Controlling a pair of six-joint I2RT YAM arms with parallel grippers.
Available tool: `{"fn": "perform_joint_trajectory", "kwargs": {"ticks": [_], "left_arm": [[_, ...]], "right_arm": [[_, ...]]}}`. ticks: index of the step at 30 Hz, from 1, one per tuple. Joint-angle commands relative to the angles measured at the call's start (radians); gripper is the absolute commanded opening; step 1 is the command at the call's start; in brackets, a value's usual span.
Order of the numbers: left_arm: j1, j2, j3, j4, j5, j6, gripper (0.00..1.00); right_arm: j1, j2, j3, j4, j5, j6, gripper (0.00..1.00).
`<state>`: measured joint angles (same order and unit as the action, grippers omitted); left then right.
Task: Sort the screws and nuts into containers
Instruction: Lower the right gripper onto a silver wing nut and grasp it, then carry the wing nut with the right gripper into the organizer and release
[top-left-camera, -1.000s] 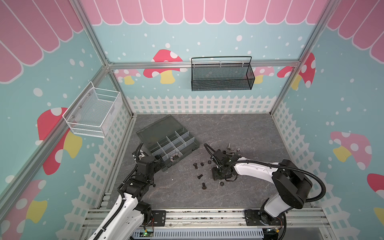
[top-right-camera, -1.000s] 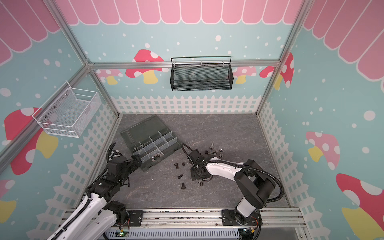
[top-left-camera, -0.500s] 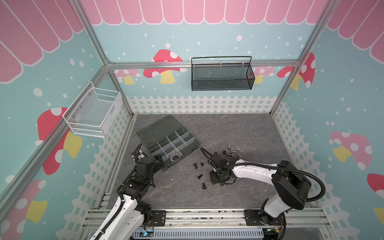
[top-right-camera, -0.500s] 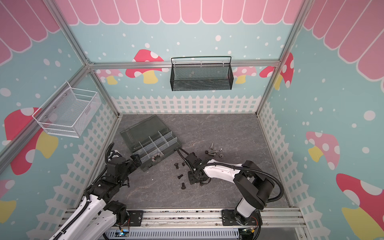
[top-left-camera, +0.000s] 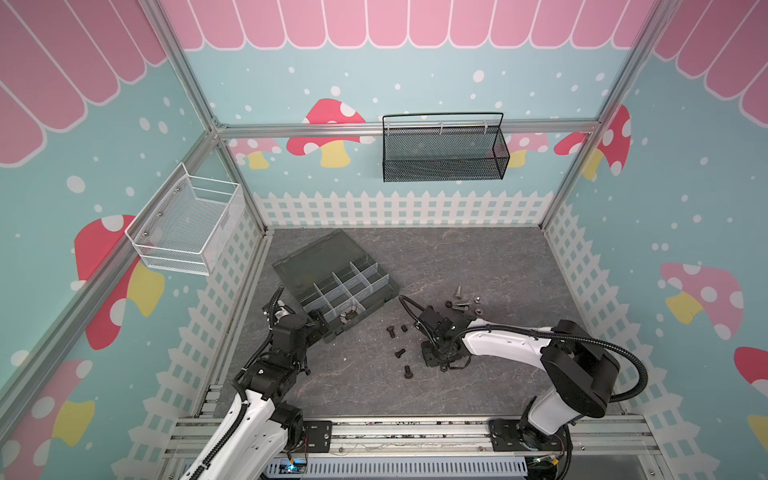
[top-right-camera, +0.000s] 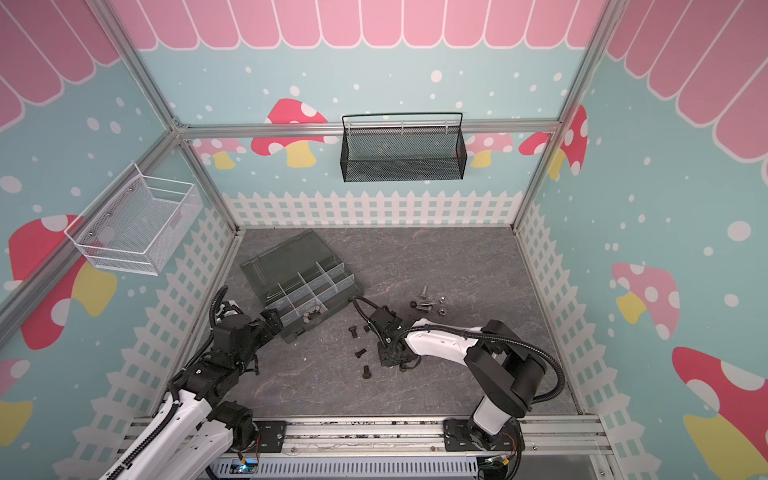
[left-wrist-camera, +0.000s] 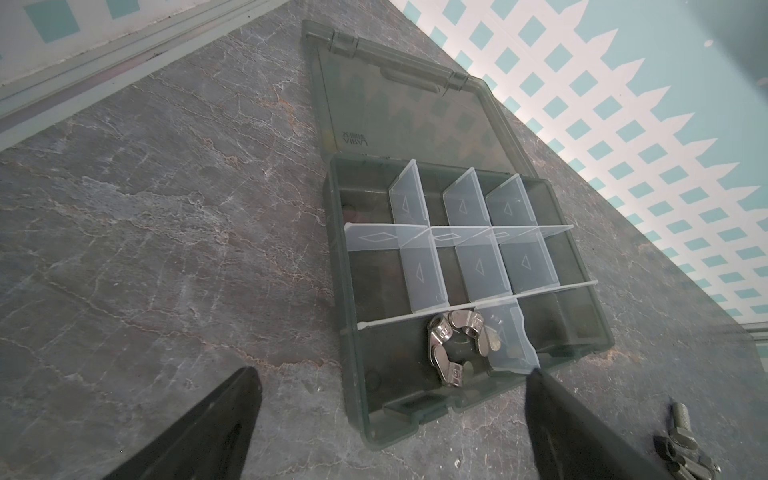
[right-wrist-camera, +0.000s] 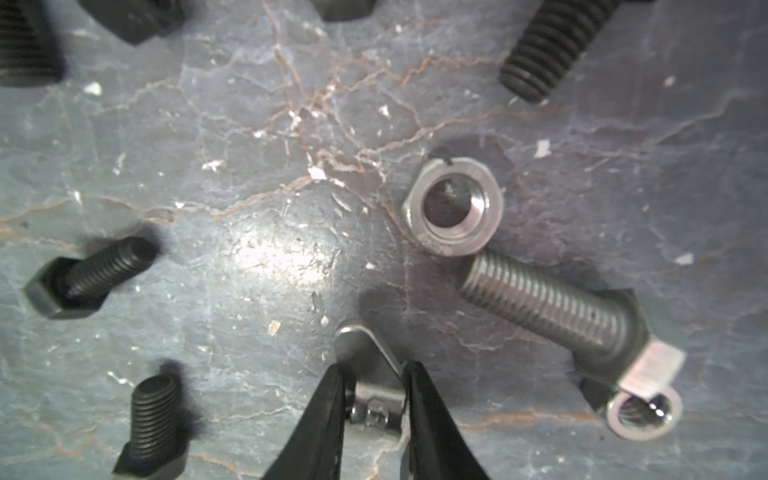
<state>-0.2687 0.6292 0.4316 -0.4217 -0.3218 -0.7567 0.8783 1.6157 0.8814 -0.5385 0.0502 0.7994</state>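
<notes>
1. The right hand (right-wrist-camera: 374, 370) is clenched on a silver wing nut (right-wrist-camera: 358, 341), with one finger on each side of its body. I cannot tell whether the nut has left the surface (right-wrist-camera: 257, 232).
2. Loose screws (right-wrist-camera: 91, 276) and a hex nut (right-wrist-camera: 453, 208) lie just beyond its fingertips, apart from the grip.
3. The left hand (left-wrist-camera: 392, 374) is released and wide open, just before the organizer box (left-wrist-camera: 341, 291).
4. Other wing nuts (left-wrist-camera: 453, 349) lie in the compartment (left-wrist-camera: 390, 349) nearest this hand, so the held nut probably belongs there.
</notes>
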Motion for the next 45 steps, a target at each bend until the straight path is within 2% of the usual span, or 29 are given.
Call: {"fn": "perform_joint_trajectory", "kwargs": {"ticks": [1, 10, 17, 22, 25, 33, 38, 45], "left_arm": [[0.008, -0.009, -0.016, -0.001, -0.003, -0.026, 1.0], [0.007, -0.008, -0.011, 0.0, -0.003, -0.028, 1.0], [0.008, -0.011, -0.019, 0.004, -0.003, -0.044, 1.0], [0.007, -0.017, -0.027, 0.005, -0.003, -0.056, 1.0], [0.008, -0.019, -0.028, 0.004, -0.004, -0.059, 1.0], [0.007, -0.028, -0.025, -0.005, -0.01, -0.061, 1.0], [0.007, -0.055, -0.03, -0.028, -0.033, -0.062, 1.0], [0.007, -0.073, -0.03, -0.032, -0.042, -0.066, 1.0]], "right_arm": [[0.004, 0.036, -0.005, -0.046, 0.015, 0.016, 0.2], [0.004, 0.015, 0.039, -0.046, 0.037, -0.022, 0.0], [0.003, -0.002, 0.158, 0.036, 0.038, -0.117, 0.0], [0.008, 0.037, 0.244, 0.177, -0.028, -0.181, 0.0], [0.013, 0.091, 0.314, 0.238, -0.085, -0.223, 0.0], [0.068, 0.321, 0.631, 0.3, -0.18, -0.333, 0.0], [0.088, 0.464, 0.8, 0.301, -0.255, -0.356, 0.0], [0.106, 0.585, 0.933, 0.283, -0.285, -0.372, 0.0]]}}
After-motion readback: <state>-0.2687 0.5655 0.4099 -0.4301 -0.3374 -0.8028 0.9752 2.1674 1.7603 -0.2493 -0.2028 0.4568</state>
